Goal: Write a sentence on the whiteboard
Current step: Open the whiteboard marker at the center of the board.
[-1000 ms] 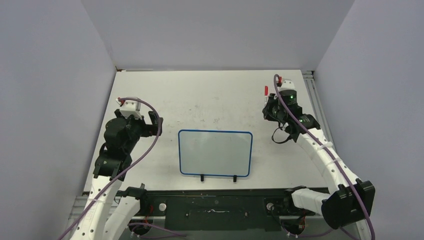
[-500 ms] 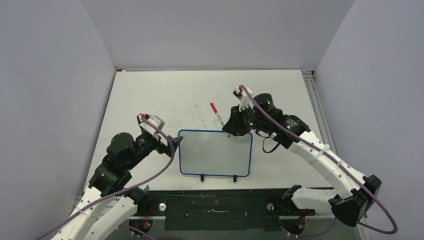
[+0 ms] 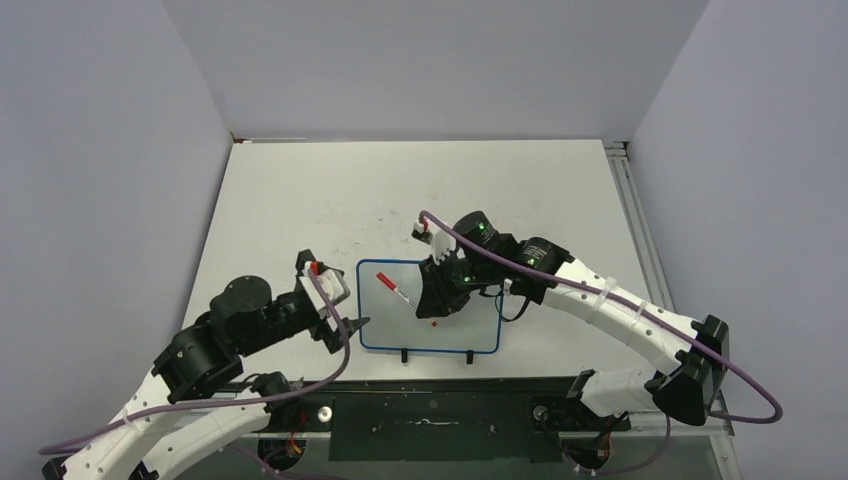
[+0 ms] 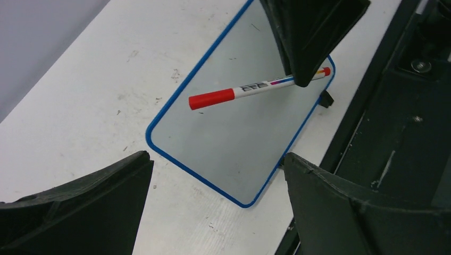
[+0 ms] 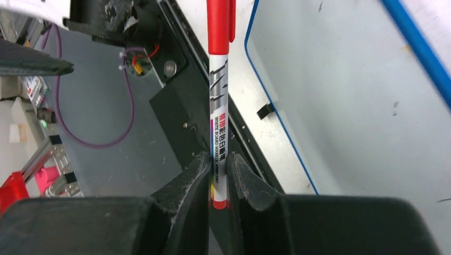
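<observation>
Nearest to the arms is a black rail [image 3: 430, 410] along the front of the desk [image 3: 300, 190]. Just past it, the whiteboard [image 3: 390, 325] lies flat on the desk, about in the middle from left to right. Its long sides run left to right, in line with the front edge of the desk. Its two small black clips [image 3: 404, 355] sit on the long side closest to the arms. The board has a thin blue rim and its white face is bare.

The left gripper [image 3: 350, 307] is at the left short side of the board, near the front corner. It is open very wide and holds nothing. In the left wrist view, its two fingers [image 4: 85, 207] stand far apart with the board between them. I cannot tell if it touches the board.

The right gripper [image 3: 432, 312] is over the middle of the board. It is closed tight on one end of a marker [image 3: 405, 298]. The marker is white with a red cap [image 4: 211, 99]. It sticks out over the board on a slant, and the cap end points to the left and away from the arms. I cannot tell if the marker touches the board.

Past the board, the desk is white with small dark scuffs.
</observation>
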You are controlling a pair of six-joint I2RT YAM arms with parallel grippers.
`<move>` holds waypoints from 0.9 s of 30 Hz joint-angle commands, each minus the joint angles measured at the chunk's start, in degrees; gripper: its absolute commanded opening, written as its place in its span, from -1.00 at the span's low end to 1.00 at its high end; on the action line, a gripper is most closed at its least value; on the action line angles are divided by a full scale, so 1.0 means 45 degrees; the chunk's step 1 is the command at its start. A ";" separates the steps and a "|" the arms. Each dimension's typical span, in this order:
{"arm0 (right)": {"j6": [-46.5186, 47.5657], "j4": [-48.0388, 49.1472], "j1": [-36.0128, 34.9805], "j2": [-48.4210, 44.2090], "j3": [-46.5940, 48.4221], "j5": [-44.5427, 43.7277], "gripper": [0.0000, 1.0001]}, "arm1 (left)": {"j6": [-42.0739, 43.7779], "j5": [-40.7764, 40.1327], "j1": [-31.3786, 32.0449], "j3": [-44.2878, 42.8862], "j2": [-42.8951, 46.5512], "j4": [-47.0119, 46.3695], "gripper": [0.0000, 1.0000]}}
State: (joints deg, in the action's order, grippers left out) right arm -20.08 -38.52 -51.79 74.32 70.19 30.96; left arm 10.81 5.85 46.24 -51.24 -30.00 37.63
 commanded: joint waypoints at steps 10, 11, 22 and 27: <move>0.0187 -0.1186 -0.0949 0.0671 0.0113 0.2393 -0.89 | 0.1719 -0.0780 0.3585 -0.0791 -0.1323 0.2333 0.86; 0.0192 -0.1234 -0.1032 0.0710 0.0118 0.2592 -0.89 | 0.1871 -0.0954 0.3862 -0.0709 -0.1381 0.2323 0.86; 0.0486 -0.2125 -0.1397 0.1172 0.0346 0.3303 -0.89 | 0.2287 -0.2128 0.6188 -0.0231 -0.2379 0.2106 0.50; 0.0563 -0.2242 -0.1455 0.1250 0.0503 0.3557 -0.89 | 0.2267 -0.2208 0.6685 -0.0277 -0.2853 0.2121 0.31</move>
State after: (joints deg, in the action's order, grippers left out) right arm -18.52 -48.38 -57.58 79.88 70.17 44.51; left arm 20.40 -3.03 74.91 -52.21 -41.95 48.07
